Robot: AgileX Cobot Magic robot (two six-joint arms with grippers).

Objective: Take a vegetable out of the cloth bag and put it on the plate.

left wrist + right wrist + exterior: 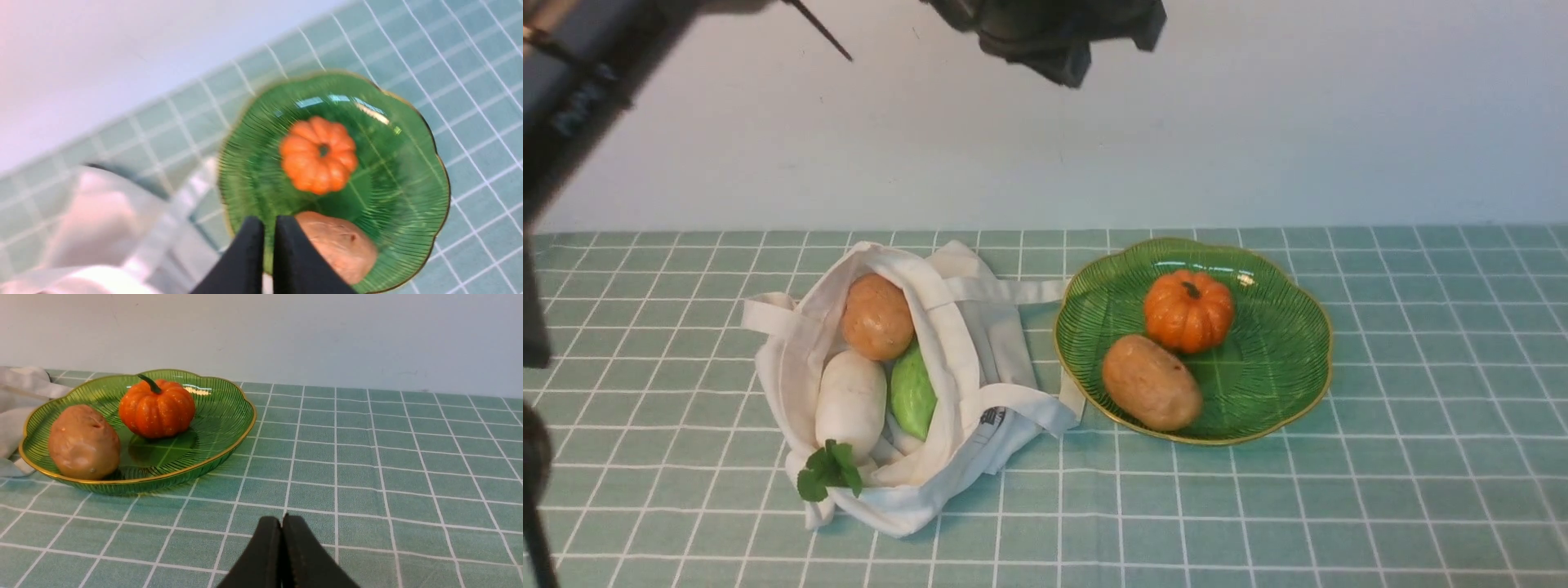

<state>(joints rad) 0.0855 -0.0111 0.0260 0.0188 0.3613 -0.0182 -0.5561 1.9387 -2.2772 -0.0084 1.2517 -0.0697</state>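
Note:
The tan-brown oval potato (1152, 382) lies on the green glass plate (1282, 384) next to a small orange pumpkin (1188, 310). The white cloth bag (980, 343) lies open to the plate's left. My left gripper (269, 222) hangs high above the plate's near-left edge, beside the potato (339, 245), its jaws nearly together and empty. Its dark body shows at the top of the front view (1045, 41). My right gripper (282, 518) is shut and empty, low over the cloth to the right of the plate (220, 412) and potato (83, 442).
In the bag lie a rounder orange-tan potato (876, 317), a white radish (851, 404) with green leaves (829, 471), and a light green vegetable (913, 392). A green checked cloth (1421, 490) covers the table. A pale wall stands behind.

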